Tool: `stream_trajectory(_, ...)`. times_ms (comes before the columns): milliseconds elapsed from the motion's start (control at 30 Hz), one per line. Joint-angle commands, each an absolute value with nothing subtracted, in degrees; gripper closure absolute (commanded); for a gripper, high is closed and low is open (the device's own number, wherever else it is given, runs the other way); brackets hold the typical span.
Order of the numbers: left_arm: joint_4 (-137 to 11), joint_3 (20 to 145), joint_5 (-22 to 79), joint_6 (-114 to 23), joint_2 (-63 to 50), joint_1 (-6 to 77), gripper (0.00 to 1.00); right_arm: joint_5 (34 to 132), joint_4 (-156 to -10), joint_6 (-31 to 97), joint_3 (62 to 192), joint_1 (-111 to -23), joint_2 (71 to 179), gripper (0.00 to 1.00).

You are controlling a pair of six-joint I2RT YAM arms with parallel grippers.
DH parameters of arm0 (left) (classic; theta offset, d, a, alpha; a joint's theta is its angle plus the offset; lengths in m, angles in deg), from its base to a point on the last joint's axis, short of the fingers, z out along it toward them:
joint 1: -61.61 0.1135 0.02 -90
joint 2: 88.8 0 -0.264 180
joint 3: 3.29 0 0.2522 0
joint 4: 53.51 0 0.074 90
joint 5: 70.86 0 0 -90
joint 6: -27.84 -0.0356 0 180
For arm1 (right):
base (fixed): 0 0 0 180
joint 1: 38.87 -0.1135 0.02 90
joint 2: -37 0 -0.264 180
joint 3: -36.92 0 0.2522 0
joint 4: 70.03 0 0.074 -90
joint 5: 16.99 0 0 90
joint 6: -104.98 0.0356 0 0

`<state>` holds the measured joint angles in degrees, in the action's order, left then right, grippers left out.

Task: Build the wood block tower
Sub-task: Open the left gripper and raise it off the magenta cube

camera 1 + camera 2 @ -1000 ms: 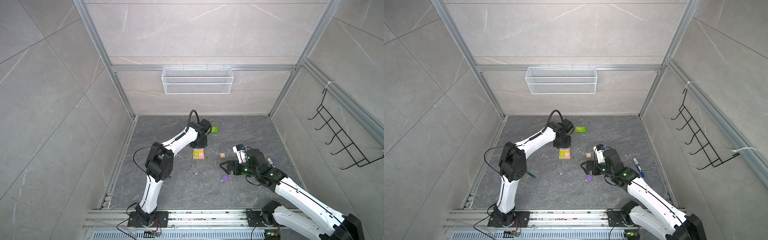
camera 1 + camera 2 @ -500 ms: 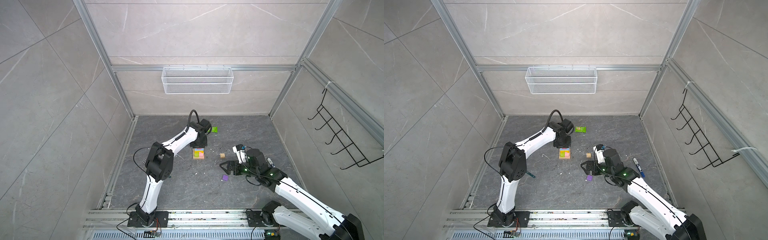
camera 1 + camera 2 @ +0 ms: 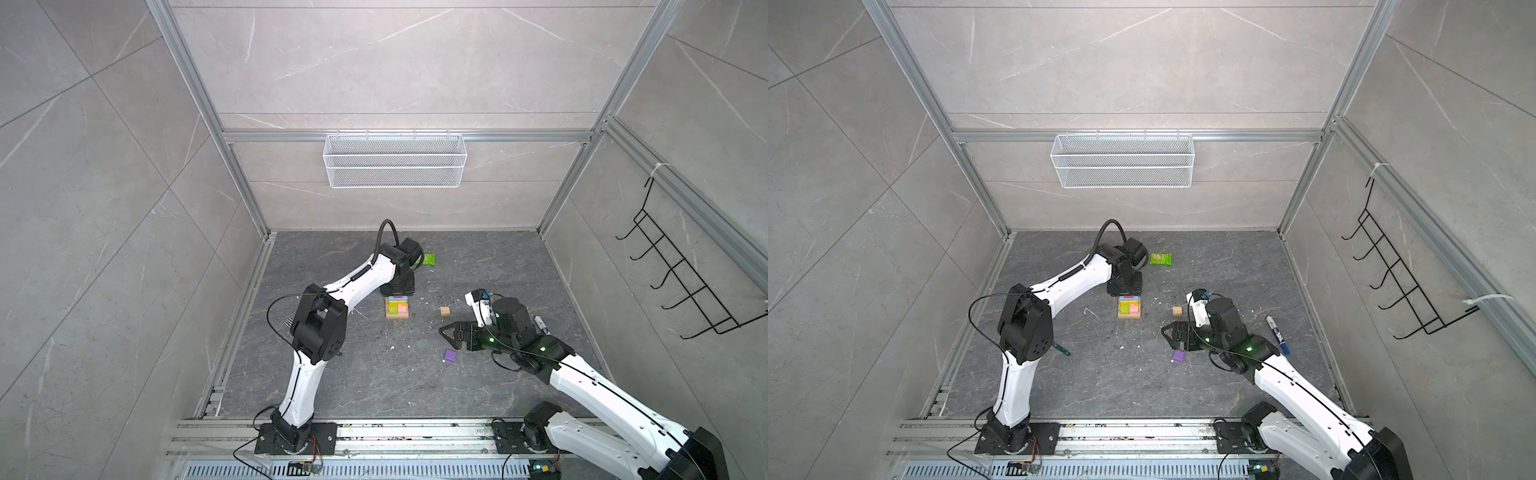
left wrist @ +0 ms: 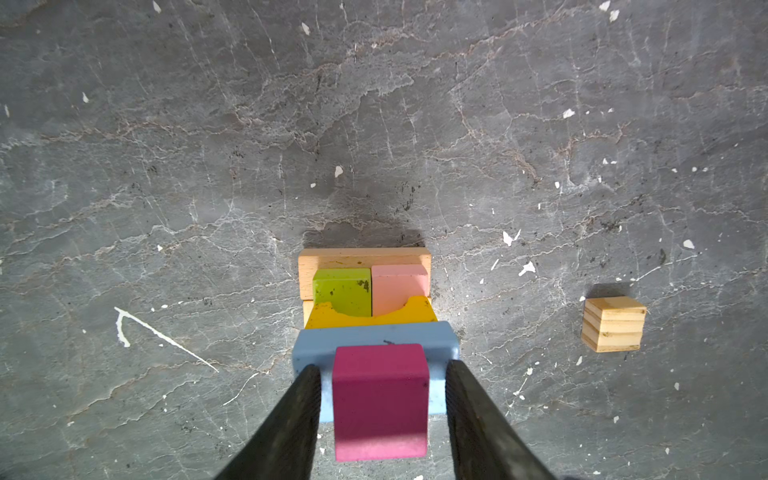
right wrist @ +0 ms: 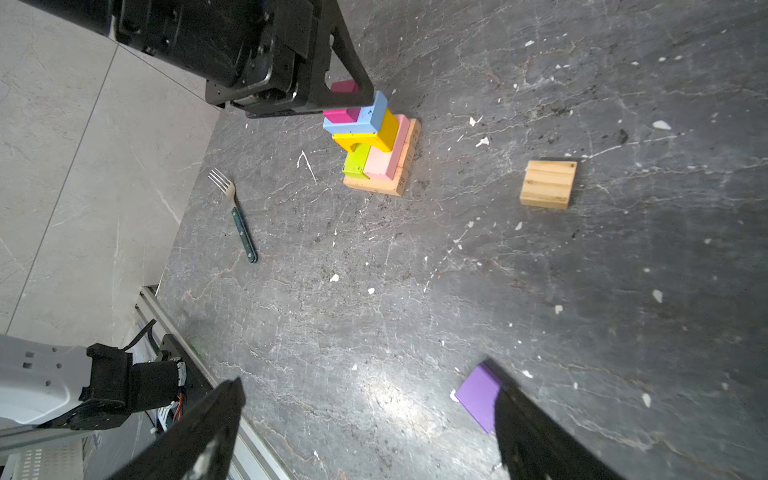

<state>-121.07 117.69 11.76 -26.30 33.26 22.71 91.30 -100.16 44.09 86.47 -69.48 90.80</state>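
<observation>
Squarely between left fingers, magenta block, slim gaps, atop blue block

Top views: high at the near edge, looking down at the whole grey stone floor.
Left wrist: close above the stepped coloured wood-block stack.
Right wrist: farther off, shares that stack and the small tan wood cube.

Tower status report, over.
Left gripper open astride magenta block atop tower. Right gripper open, empty. Tan cube, purple block loose. Nothing in the way.
</observation>
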Motion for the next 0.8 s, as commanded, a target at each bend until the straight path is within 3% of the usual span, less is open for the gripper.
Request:
stream_trajectory(0, -122.9, 117.17, 11.43, -26.63, 32.12, 22.91, 0.46, 91.82, -99.21, 43.37, 86.98, -69.28, 90.79, 0.06)
stream_trajectory(367, -122.31, 117.17, 10.19, -28.04, 27.53, 21.89, 0.3, 91.31, -99.3, 43.1, 87.06, -69.28, 90.2, 0.05)
stream_trajectory(767, -121.41, 115.85, 9.06, -31.15, 22.32, 18.54, 0.24, 88.82, -99.23, 42.11, 86.99, -69.3, 88.05, 0.0)
